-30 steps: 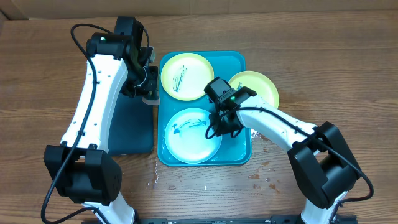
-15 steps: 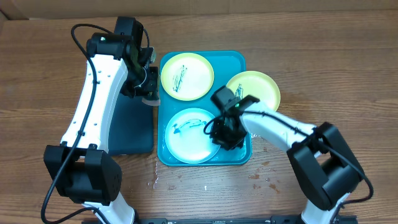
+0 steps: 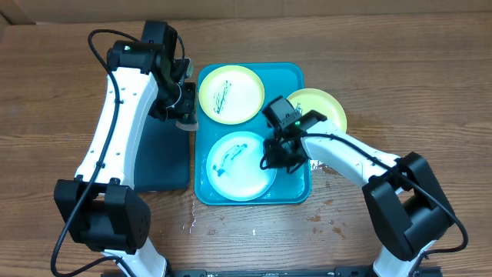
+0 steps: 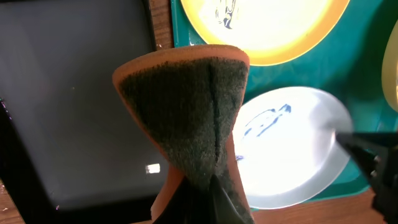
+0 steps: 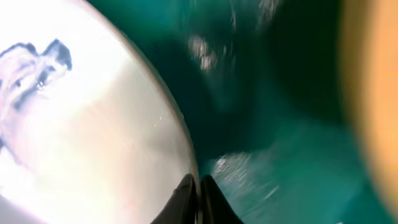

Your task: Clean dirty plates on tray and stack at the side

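The turquoise tray (image 3: pixel 290 78) lies mid-table. A yellow-green rimmed plate (image 3: pixel 231 94) with a dark scribble lies in its far half. A pale plate (image 3: pixel 234 168) with a blue scribble lies in its near half. A third plate (image 3: pixel 327 108), with a bit of scribble showing, rests at the tray's right edge. My right gripper (image 3: pixel 278 160) is shut on the near plate's right rim, seen in the right wrist view (image 5: pixel 198 186). My left gripper (image 3: pixel 184 115) is shut on an orange sponge with a dark green face (image 4: pixel 186 112), left of the tray.
A black tray (image 3: pixel 165 158) lies left of the turquoise tray, under my left arm, and also shows in the left wrist view (image 4: pixel 74 93). Wet spots (image 3: pixel 323 219) mark the wooden table in front of the tray. Cardboard runs along the far edge.
My right gripper dipped to the near plate's right rim and came back a little, now pinching it; the plate shifted slightly. The left arm and sponge have not moved.
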### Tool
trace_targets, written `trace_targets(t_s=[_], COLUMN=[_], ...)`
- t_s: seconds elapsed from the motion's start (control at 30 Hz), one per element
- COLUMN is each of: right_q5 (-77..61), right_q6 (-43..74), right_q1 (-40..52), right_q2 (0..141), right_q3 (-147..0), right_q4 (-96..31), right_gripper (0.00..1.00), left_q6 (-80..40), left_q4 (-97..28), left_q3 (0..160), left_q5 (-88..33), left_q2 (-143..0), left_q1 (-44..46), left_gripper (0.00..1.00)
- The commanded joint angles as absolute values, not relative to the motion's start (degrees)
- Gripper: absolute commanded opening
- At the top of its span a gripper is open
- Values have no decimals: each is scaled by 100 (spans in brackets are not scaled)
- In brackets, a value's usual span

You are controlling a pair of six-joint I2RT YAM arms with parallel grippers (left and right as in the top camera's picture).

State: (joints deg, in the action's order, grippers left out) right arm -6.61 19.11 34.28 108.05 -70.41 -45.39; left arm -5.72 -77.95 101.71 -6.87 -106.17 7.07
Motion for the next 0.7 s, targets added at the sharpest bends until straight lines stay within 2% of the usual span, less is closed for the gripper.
trace_targets(t_s=[0.0,0.1,0.23,0.3,0.43,0.6,0.67], right_q5=[401,327,58,-471,-1269,-1411,-1424], right_q6=[360,427,1848,2604,3352,3883,3927], right_q1=[3496,3496,3417,3326,3260,3347,3347], right_q2=[10822,10822,10820,10822,10822,10836,10838], right_q3=[-7345,-7487,-7638,-7629,-7472,-6884,-6635], right_q4=[-4447,-4456,-5009,-5369,-5693,-5057,-4622], right_gripper=[17,33,42,43,43,41,25], left_q6=[-445,-445,-436,-421,-419,-421,-427], left_q4=[-7773,-7769,-7745,-7730,-7703,-7467,-7282], left_q3=[10184,10184,10171,10162,10090,9734,9478], left_q5=[-755,-755,-993,-1114,-1118,-1149,-1157], left_q2=[-10403,-10403,-10403,-10403,-10405,-10405,-10405], left_q1=[679,679,681,696,799,1022,1144], left_gripper=[4,4,4,4,4,4,4])
